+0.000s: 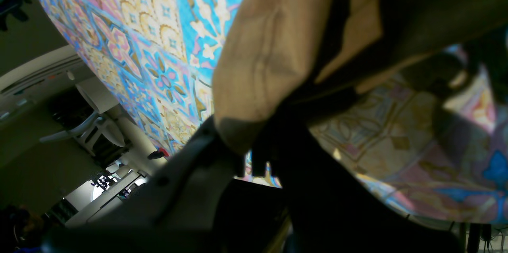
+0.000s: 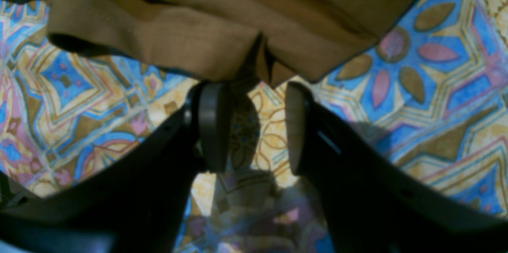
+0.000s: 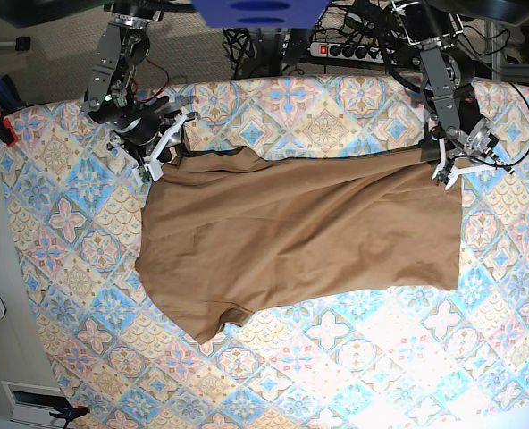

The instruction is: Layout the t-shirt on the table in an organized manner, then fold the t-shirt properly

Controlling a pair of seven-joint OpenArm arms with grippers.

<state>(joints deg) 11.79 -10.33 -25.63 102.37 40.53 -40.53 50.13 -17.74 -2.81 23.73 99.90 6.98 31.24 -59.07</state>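
t-shirt (image 3: pixel 300 237): soft, light, limp; spread mid-table (image 3: pixel 59 268).
left gripper (image 1: pixel 248 154): clamped on its corner.
right gripper (image 2: pixel 254 126): narrowly parted, empty, at upper-left hem; grab edges.

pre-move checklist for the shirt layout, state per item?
1. Left claw shut on the t-shirt corner: ok.
2. Right claw gripping cloth: not ok, jaws apart, edge just beyond the tips.
3. Far edge pulled straight between the arms: not ok, bunched.
4. Body flat on the table: not ok, diagonal wrinkles.
5. Sleeve near the front laid out flat: not ok, bunched.
6. Collar side: cannot tell.
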